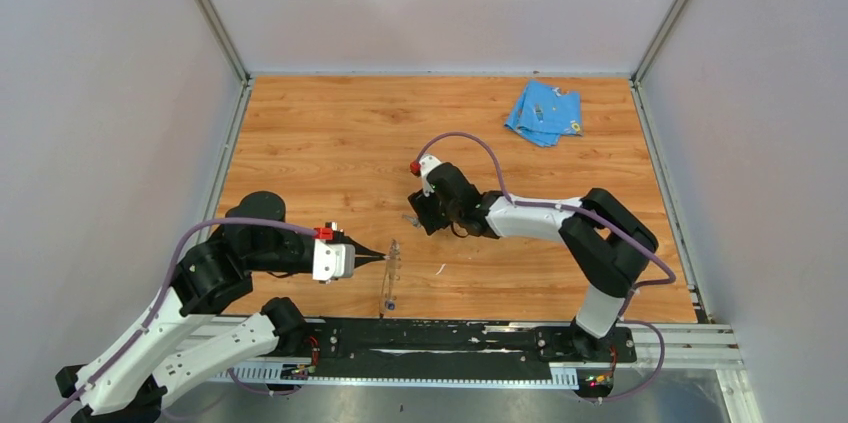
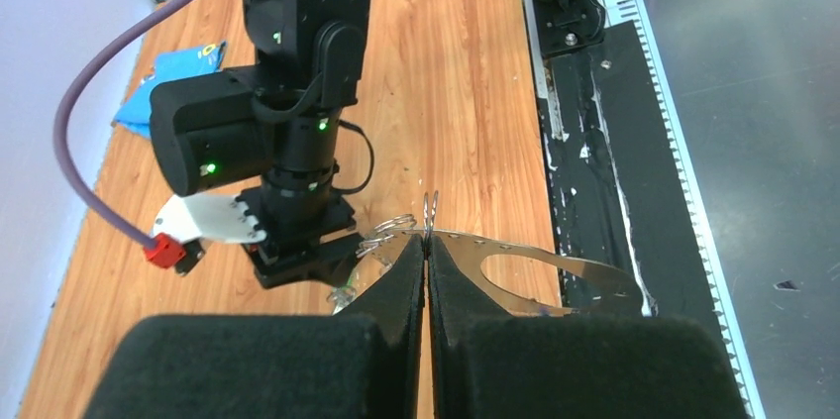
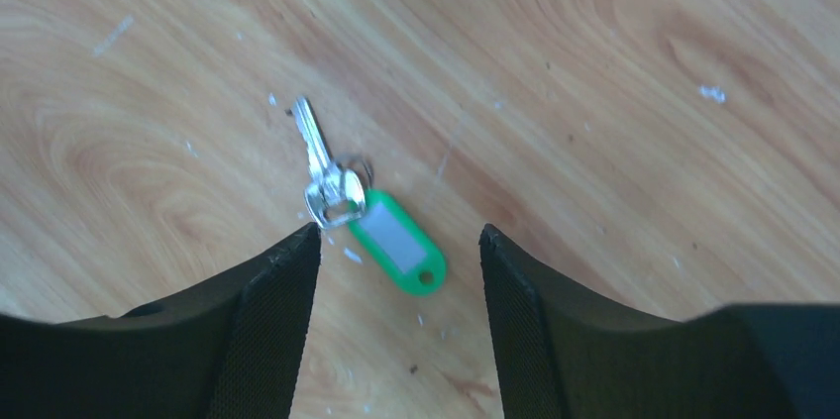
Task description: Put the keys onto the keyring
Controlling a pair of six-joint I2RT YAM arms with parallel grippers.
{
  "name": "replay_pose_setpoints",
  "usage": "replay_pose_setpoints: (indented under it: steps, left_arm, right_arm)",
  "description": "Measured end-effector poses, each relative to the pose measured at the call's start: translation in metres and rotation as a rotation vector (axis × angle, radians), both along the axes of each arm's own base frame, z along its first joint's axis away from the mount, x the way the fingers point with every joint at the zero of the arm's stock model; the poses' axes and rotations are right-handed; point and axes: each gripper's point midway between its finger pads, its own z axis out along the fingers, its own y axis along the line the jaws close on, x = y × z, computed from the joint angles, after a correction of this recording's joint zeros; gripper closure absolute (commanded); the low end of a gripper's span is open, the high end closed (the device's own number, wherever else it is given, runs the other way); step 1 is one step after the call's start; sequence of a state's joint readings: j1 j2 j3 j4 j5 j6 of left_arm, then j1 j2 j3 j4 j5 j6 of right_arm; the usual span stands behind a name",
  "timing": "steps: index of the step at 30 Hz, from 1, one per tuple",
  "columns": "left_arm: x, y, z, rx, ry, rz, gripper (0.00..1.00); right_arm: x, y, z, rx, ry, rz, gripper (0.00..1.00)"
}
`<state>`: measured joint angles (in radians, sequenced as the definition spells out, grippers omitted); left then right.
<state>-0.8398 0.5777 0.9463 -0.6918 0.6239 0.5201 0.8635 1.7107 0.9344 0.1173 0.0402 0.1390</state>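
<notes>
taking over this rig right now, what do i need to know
Left gripper: shut on the keyring, holding it on edge near the front of the table.
Right gripper: open, pointing down, one finger each side of the green key lying flat on the table; no grip yet.
Done: keyring in hand.
Left: grasp the green key and thread it on; blue key not clearly in view, so find it and add it too.
</notes>
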Motion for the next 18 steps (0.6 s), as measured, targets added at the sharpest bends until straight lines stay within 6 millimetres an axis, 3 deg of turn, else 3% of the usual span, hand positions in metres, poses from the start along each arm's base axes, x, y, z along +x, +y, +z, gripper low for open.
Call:
replay_pose_setpoints:
  steps: [6, 18]
  left_arm:
    - [0.0, 0.0, -0.005, 0.011, 0.007, -0.002, 1.0]
    - [-0.001, 0.001, -0.005, 0.008, 0.004, -0.002, 1.0]
  right_arm:
    - [0.012, 0.026, 0.004, 0.053, -0.039, 0.045, 0.43]
    - [0.003, 0.039, -0.009, 0.044, -0.027, 0.104, 0.55]
